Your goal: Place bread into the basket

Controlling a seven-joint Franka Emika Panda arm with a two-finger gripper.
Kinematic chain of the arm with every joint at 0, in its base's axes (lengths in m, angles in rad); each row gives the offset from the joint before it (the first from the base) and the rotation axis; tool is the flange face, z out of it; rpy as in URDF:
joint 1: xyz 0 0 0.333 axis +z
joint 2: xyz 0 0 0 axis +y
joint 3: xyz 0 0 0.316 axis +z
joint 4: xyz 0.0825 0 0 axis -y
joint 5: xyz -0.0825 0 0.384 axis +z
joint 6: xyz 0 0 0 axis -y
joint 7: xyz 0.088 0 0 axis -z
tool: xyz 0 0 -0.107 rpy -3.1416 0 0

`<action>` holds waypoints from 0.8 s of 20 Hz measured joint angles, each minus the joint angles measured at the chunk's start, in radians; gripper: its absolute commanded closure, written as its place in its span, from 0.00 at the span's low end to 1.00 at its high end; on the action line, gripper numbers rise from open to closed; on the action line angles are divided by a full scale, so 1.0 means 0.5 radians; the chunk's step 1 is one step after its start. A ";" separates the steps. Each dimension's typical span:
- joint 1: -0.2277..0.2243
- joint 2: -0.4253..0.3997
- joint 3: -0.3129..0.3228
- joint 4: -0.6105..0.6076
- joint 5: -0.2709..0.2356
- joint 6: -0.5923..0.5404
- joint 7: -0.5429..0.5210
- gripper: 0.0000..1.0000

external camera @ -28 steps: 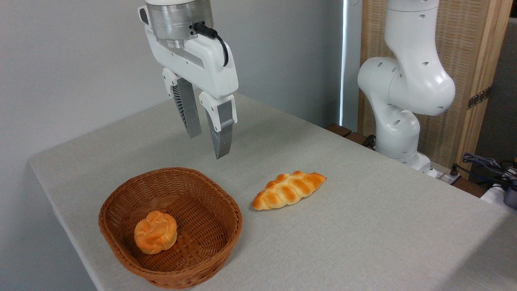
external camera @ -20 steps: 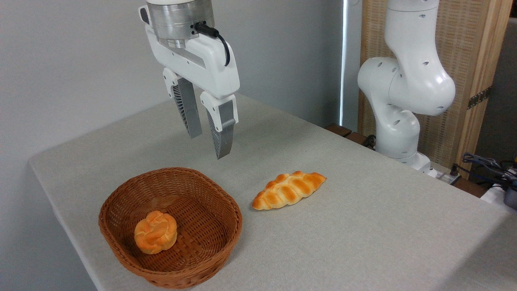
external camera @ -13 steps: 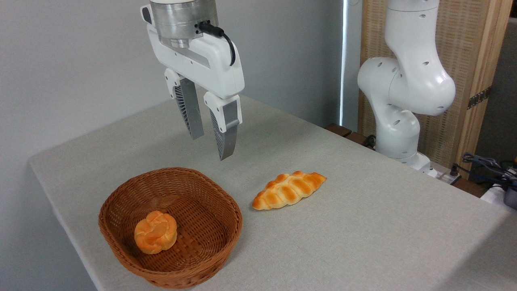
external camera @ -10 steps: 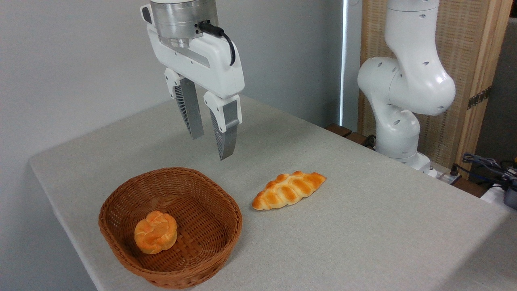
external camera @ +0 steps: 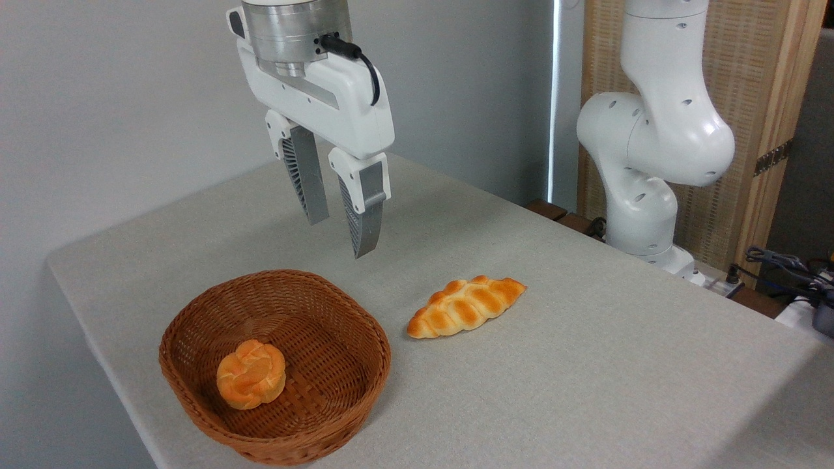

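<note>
A: How much room is there around the basket?

B: Not much on its near side. It sits close to the table's front-left edge, with only a thin strip of cloth showing past its rim. To its right and behind it the tabletop is bare and wide.

A: And the bread?

B: It lies flat on the table, to the right of the basket, near it but not touching. A strip of bare cloth runs between the loaf's left tip and the rim. The loaf lies at a slant, its right end farther back. Open cloth surrounds it on all sides, well away from every table edge.

A: Where is the claw?

B: The gripper hangs in the air above the far side of the basket, up and to the left of the loaf, fingers pointing down. The jaws stand fully open with nothing between them. There is clear air under the tips.

A: Count things for me.

B: One basket, one long braided loaf on the table, one small round bun inside the basket at its left front. One arm, its white base standing at the table's far right edge.
</note>
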 measured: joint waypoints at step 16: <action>0.002 -0.006 0.023 0.000 0.000 0.000 0.000 0.00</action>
